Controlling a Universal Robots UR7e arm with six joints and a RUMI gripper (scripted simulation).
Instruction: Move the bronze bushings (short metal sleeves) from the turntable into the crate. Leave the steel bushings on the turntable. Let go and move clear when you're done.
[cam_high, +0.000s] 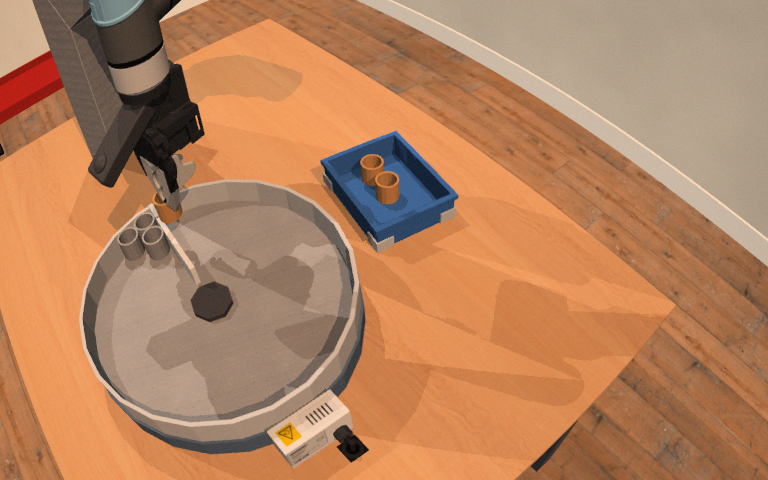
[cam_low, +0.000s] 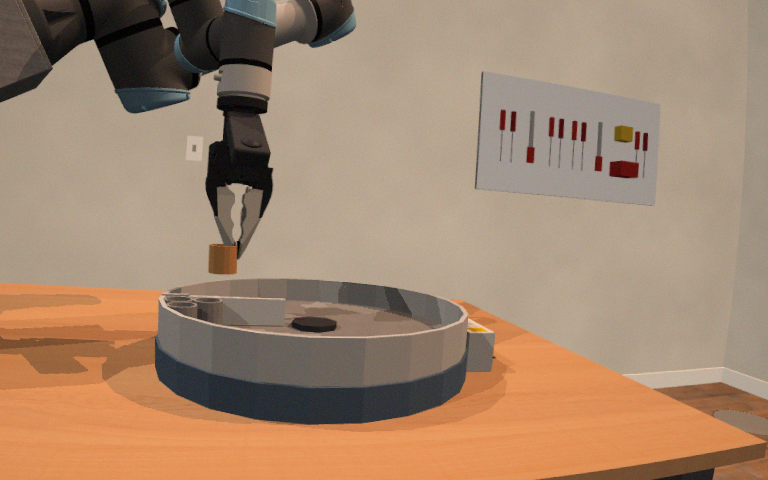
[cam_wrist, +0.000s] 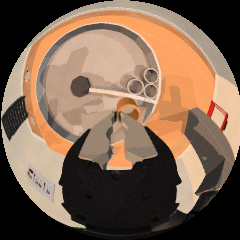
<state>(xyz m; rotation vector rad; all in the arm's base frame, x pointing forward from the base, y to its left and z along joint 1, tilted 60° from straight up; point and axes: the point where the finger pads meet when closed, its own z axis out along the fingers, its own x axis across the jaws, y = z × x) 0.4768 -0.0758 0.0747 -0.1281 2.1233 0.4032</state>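
Claw pinched shut on the wall of a bronze bushing, hanging above the turntable's ten-o'clock rim. Three steel bushings stay below; two bronze ones sit in the blue crate. Likely rigid, smooth, slippery; the thin-wall pinch looks best.

The gripper is pinching the wall of a bronze bushing, hanging high above the turntable below it.

rim below pincer, divider nr
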